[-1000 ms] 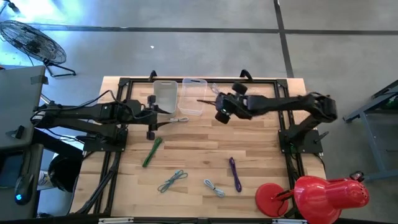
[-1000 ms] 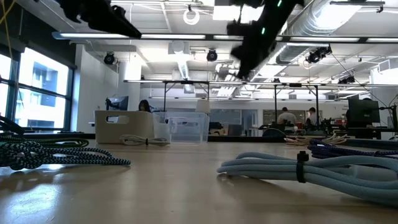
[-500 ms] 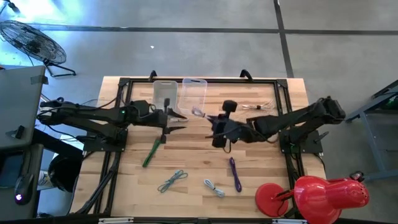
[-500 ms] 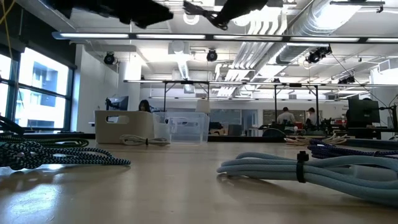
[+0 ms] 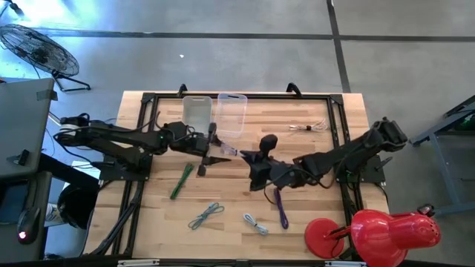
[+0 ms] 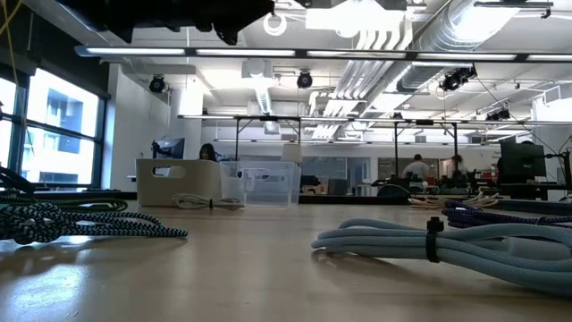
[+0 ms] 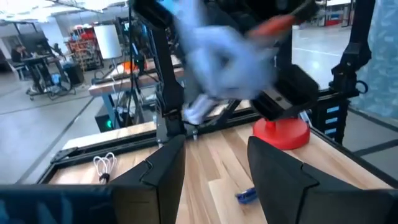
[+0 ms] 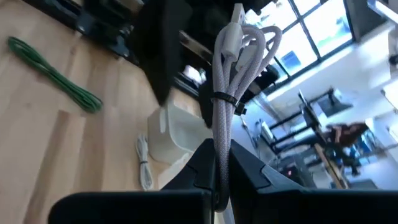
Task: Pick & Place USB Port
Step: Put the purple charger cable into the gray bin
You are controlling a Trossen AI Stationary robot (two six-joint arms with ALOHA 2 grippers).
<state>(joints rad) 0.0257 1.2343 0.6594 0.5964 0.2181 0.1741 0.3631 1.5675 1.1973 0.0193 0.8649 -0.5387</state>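
- Right gripper (image 8: 219,180) clenched on a bundled pale grey USB cable (image 8: 233,81), pinched low on the bundle near its tie, the loops and plug standing up past the fingertips.
- In the high view, right gripper (image 5: 236,152) held above the middle of the table, with the cable (image 5: 226,148) poking toward the left arm, just in front of the clear bin (image 5: 231,113).
- Left gripper (image 5: 211,150) part open and empty, facing the right one at close range; a pale blurred bundle (image 7: 214,56) hangs just beyond its fingers (image 7: 158,171), apparently that same cable.
- Risk, as a judgement: thin grip on a floppy bundle, so a quick swing could let it slide or twist out and drop onto the wood short of any bin.
- Second risk: both wrists crowded over the same patch, so a misjudged reach could knock the arms together or jar the cable loose.
- Third: loose loops could catch the bin rim on the way down.
- Farther out: a frosted bin (image 5: 197,113) beside the clear one, a green cable (image 5: 181,181), a purple cable (image 5: 280,207), and two more bundles near the front edge.
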